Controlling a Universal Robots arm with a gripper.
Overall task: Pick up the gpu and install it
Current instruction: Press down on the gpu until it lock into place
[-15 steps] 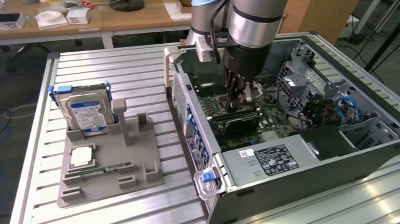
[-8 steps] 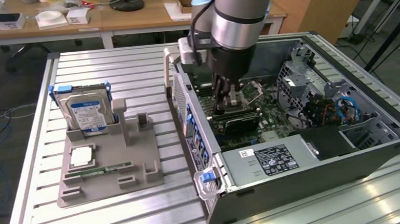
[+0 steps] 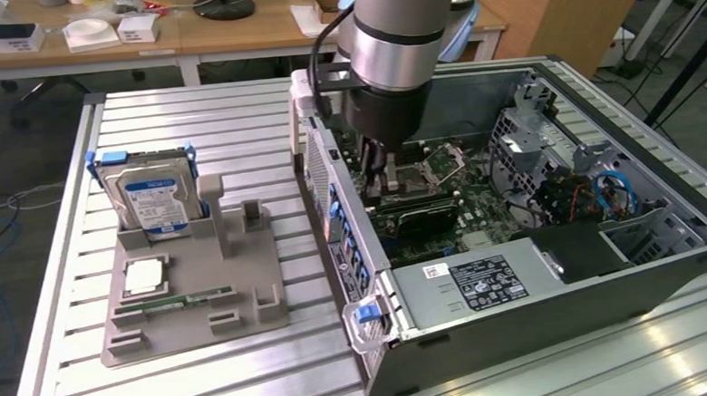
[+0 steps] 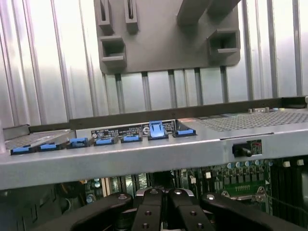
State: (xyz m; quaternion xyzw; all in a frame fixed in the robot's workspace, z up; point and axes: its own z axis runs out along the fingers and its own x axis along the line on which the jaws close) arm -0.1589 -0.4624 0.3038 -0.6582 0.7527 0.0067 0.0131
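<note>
The claw (image 3: 383, 174) is down inside the open computer case (image 3: 647, 264), its fingers (image 4: 149, 211) pressed together. Directly beneath it, in the exterior view, a long dark card lies across the motherboard (image 3: 449, 161); this is probably the gpu (image 3: 409, 215), at or in its slot, though whether the claw pinches its top edge cannot be made out. The step in hand looks like seating the card. Doing it well means pushing straight down with the card square to the slot, its metal end lined up with the rear wall and its row of blue clips (image 4: 77, 142), and without skewing toward the power supply (image 3: 480, 287).

Outside the case, on the ribbed counter (image 3: 218, 377), a grey holder (image 3: 189, 297) carries a hard drive (image 3: 147, 195) upright and a small green stick (image 3: 175, 302). White labels show on the drive and the power supply, none legible; no brand can be read.
</note>
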